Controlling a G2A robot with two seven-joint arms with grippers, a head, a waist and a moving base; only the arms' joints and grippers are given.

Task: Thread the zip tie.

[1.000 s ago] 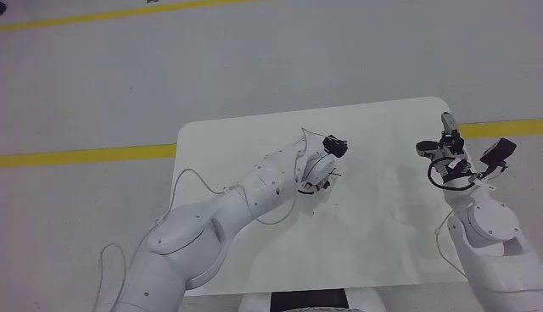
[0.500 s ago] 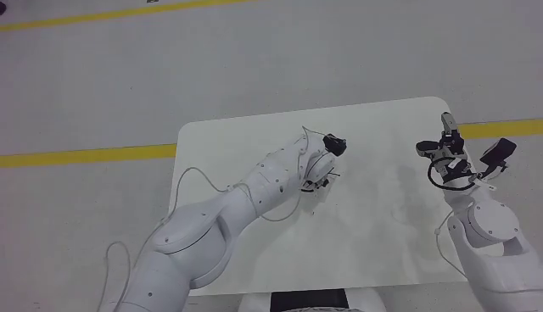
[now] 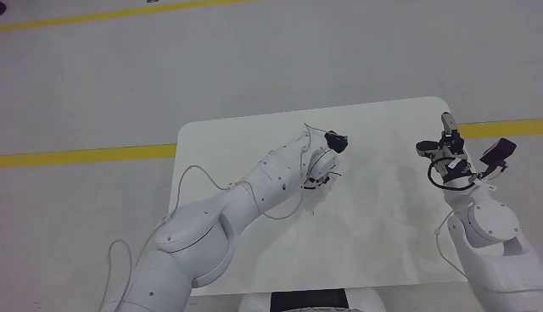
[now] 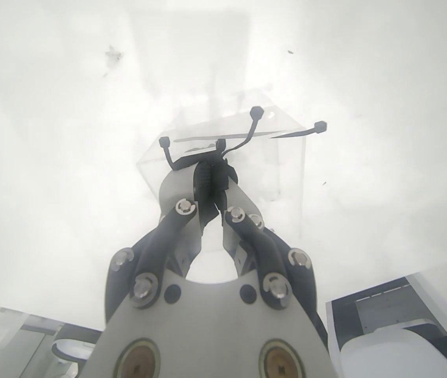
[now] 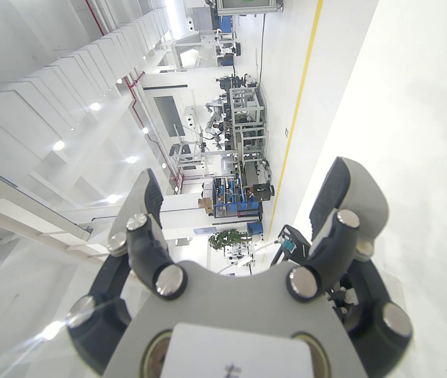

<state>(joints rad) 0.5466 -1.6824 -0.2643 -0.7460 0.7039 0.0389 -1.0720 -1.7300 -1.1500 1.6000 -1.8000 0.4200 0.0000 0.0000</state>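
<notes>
**A:** Entry, left arm. What is the state of the left gripper [image 4: 212, 176]?

**B:** Its ribbed dark pads are drawn almost together, pinching the black plastic zip ties [image 4: 255, 112]. These are thin, flexible strands, each ending in a small blocky head. Four heads fan out beyond the fingertips, on curved or straight tails.

**A:** Where do the ties sit?

**B:** At the clear, hard-walled plastic box [image 4: 289, 167], which stands on the smooth white table with rounded corners [image 3: 382, 227]. One long tie lies across the box's upper edge, its head jutting past the corner. The fingertips are at the box's opening. Whether they pinch one strand or several cannot be told.

**A:** Obstructions?

**B:** The gripper's own metal links and fingers cover the near wall of the box and the tails of the ties. A few small dark specks [image 4: 113, 54] lie on the tabletop, well apart from the box.

**A:** Right arm?

**B:** The right gripper [image 5: 243, 194] is raised by the table's right edge, jaws spread wide, holding nothing. Between its fingers a pale floor with a yellow painted line [image 5: 302, 80] shows, with racks of equipment far behind.
</notes>
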